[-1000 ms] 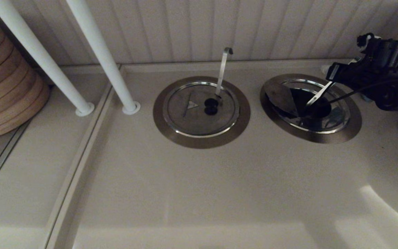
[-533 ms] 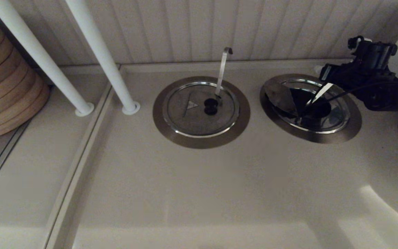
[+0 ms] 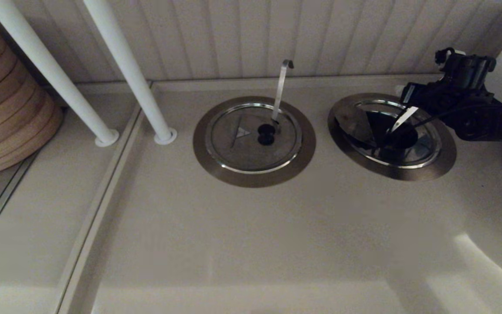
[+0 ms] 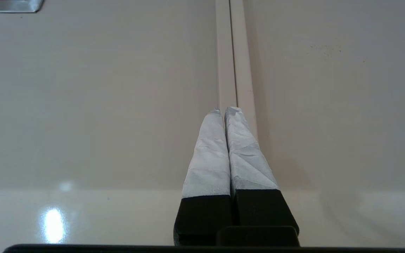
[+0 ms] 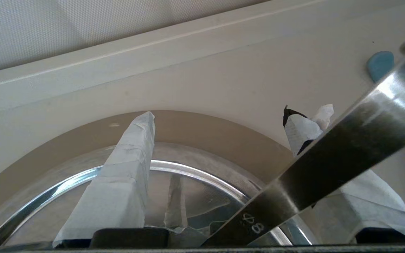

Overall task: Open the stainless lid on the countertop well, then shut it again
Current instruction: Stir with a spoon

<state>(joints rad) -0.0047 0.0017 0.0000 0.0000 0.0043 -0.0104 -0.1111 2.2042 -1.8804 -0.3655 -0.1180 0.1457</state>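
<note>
Right gripper [image 5: 220, 123] agape, lid [image 5: 174, 196] beneath

The straight utensil handle [image 5: 346, 154] is crossing in front of one of the right gripper's fingers [image 5: 304, 130] and is hiding its middle part, and the picture edge is cutting the handle's upper end. In the head view, the stack of wooden rings [image 3: 2, 104] is running out of the left edge. The right arm [image 3: 469, 109] is covering the far right rim of the countertop well [image 3: 390, 170].
</note>
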